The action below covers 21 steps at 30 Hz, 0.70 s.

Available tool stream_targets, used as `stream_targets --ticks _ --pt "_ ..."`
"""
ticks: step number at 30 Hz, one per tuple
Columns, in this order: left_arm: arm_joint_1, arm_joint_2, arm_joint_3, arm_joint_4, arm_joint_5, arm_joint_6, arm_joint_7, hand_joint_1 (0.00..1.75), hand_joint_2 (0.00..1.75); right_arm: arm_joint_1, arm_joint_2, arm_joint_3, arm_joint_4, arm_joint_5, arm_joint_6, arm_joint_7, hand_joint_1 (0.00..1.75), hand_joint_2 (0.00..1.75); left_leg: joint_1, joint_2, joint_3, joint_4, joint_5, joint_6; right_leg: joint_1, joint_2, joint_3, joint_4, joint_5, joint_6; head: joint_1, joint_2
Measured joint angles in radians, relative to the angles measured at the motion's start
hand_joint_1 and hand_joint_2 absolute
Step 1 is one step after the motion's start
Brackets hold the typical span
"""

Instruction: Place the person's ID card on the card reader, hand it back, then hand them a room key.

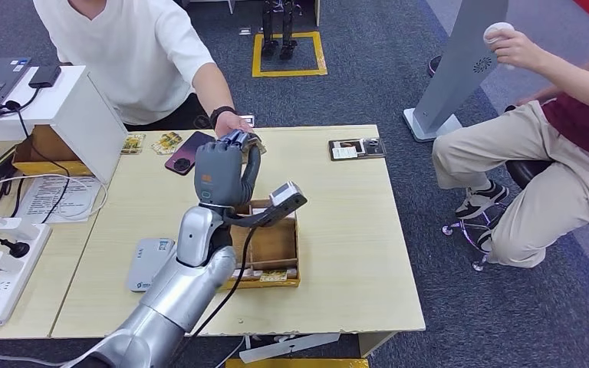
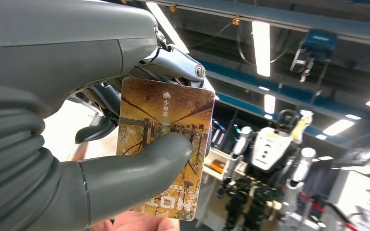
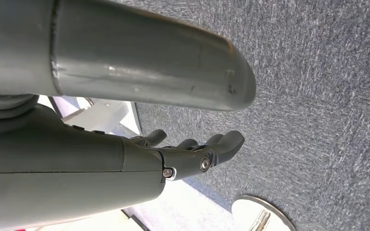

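- My right hand (image 3: 192,156) hangs over grey carpet, fingers loosely apart, holding nothing.
- On the table (image 1: 337,222), a wooden box (image 1: 272,249) sits by my left forearm.
- My left hand (image 1: 226,165) is raised past it, thumb pressing a brown room key (image 2: 166,144) against my fingers.
- The person's hand (image 1: 232,123) touches the key's far end at the table's far edge.

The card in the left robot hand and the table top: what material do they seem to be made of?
The card looks like glossy printed plastic: thin, flat, rounded corners, a golden picture with a slight sheen. The left robot hand pinches it. The table looks like pale wood-look laminate, matte, with faint grain; solid wood cannot be ruled out.
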Motion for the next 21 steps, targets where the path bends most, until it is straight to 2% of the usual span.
stream_targets --ticks 6,21 --pt "-0.038 0.019 0.048 0.078 -0.028 0.000 0.065 1.75 1.75 0.001 0.000 0.001 0.000 -0.006 0.000 0.007 0.00 0.00 0.000 0.000 0.000 0.000 0.000 0.000 0.000 0.000 0.000 0.000 0.000 0.000 0.000 0.000" --pt "-0.049 0.083 0.156 0.144 -0.122 0.000 0.165 1.75 1.75 0.011 0.000 0.001 0.000 -0.024 -0.006 0.011 0.00 0.00 0.000 0.000 0.000 0.000 0.000 0.000 0.000 0.000 0.000 0.000 0.000 0.000 0.000 0.000"
